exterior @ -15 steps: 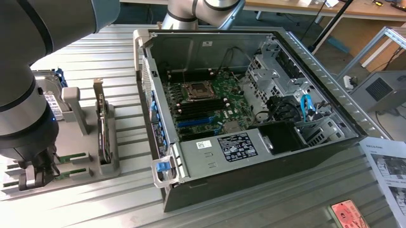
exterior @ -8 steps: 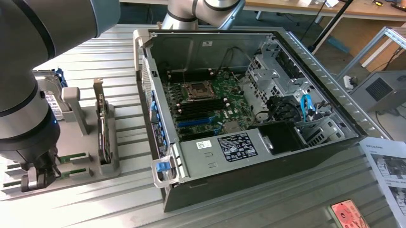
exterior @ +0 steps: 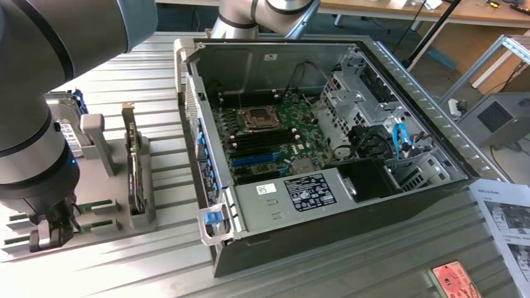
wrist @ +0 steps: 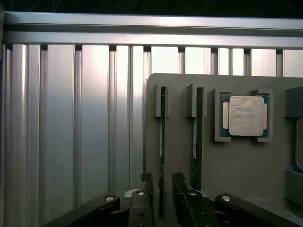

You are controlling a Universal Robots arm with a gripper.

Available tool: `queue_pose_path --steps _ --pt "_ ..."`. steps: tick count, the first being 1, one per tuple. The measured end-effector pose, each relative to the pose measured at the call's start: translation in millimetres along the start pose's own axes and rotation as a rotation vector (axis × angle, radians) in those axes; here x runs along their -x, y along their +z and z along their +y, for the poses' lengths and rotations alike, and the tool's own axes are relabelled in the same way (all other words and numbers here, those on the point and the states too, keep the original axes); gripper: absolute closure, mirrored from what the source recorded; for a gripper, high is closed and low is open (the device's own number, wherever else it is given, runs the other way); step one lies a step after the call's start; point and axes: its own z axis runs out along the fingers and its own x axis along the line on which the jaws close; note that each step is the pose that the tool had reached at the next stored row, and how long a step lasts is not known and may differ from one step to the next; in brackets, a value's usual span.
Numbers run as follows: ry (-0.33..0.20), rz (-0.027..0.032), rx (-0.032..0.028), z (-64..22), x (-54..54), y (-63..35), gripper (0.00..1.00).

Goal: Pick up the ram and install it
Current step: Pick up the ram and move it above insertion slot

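The hand (wrist: 162, 185) has its fingers (wrist: 181, 190) spread, one each side of the ram (wrist: 162, 127) — stood on edge in a slot of the grey holder (wrist: 178, 151) on the worktop (wrist: 94, 118), likely so both flat faces lie open to a pinch — not visibly touching it.

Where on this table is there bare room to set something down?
Bare table on the case's near side, up to the paper; also a narrow strip between holder and case. Crowded at the holder, where the open gripper straddles a ram.
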Motion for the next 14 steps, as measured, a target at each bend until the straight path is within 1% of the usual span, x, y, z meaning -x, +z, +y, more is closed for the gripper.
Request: queue_pose_path --steps 7,14 --pt "0.000 0.0002 0.0000 -0.1 2.2 0.7 0.69" --pt "0.000 -0.0001 0.0000 -0.3 2.2 6.2 0.69"
